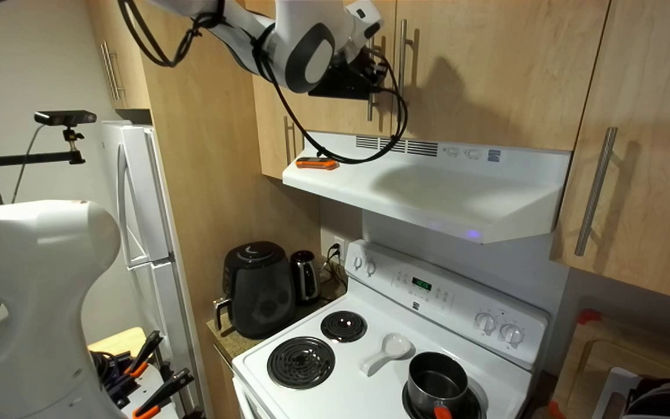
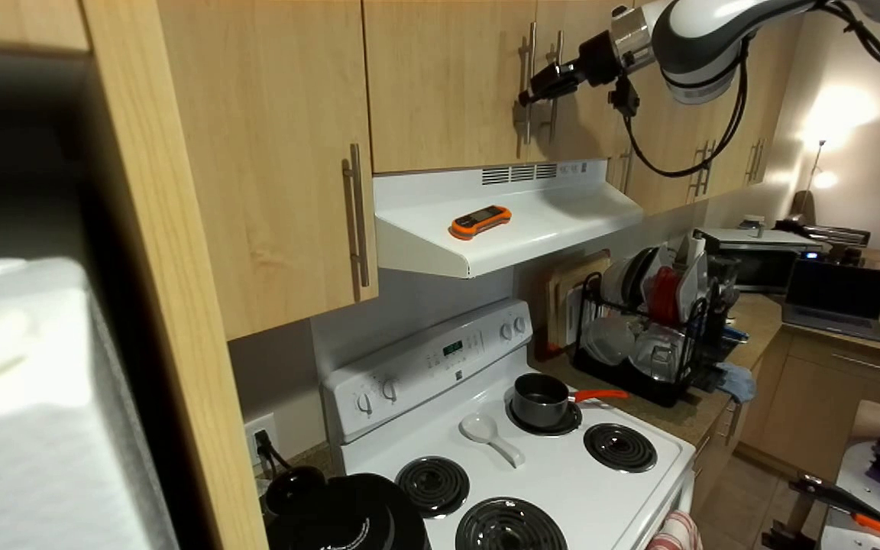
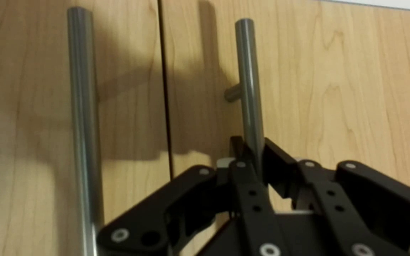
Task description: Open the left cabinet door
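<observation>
Well, we look down into the pot (image 2: 539, 412), its inside dark, set on a rear burner (image 2: 574, 419). The rack (image 2: 627, 380) on the counter (image 2: 759, 313) holds plates (image 2: 642, 276), clear bowls (image 2: 609, 338) and a red dish (image 2: 665, 296). We get the laptop (image 2: 841, 294) in an exterior view alone, and likewise a camera (image 1: 66, 118) in an exterior view. The wrist view shows us closely what the exterior views give small or covered: the gripper (image 3: 253, 153), its jaws narrow, grasps the handle (image 3: 248, 71) of the left door (image 2: 440, 92). That door hangs closed above the hood (image 2: 562, 225), beside the right door (image 2: 585, 134). Between the 2 doors we see a thin dark seam (image 3: 164, 71); behind the handle, open room up to the door. An orange device (image 2: 480, 221) lies on the hood, below the left door.
</observation>
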Robot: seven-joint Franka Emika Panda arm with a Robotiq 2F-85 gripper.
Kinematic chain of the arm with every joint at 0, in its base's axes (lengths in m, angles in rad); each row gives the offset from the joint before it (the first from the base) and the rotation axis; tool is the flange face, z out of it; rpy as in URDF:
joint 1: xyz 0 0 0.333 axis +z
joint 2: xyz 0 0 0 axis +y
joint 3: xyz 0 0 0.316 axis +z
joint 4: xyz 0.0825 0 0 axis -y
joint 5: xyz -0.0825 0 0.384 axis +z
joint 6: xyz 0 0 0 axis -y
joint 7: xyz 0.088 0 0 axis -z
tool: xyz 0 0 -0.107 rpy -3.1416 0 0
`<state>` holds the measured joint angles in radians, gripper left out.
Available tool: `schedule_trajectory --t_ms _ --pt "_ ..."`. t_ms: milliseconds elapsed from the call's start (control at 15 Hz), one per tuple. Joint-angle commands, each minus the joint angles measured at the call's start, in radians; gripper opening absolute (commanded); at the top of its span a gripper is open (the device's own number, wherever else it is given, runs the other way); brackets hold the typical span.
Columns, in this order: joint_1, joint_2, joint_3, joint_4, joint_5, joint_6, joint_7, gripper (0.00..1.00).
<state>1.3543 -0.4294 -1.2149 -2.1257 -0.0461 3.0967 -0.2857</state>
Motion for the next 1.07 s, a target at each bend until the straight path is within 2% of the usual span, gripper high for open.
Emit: schedule_trajectory --t_ms 0,200,667,1000 --pt "-0.035 -0.041 0.058 0.000 0.001 -0.033 -0.034 0.06" --pt "-0.067 -0.064 0.116 -0.023 0.002 -0.061 -0.037 0.06" --pt "-0.227 -0.100 0.301 -0.107 0.023 -0.105 -0.045 0.06" --pt "-0.318 -0.139 0.406 -0.164 0.036 -0.122 -0.062 0.06"
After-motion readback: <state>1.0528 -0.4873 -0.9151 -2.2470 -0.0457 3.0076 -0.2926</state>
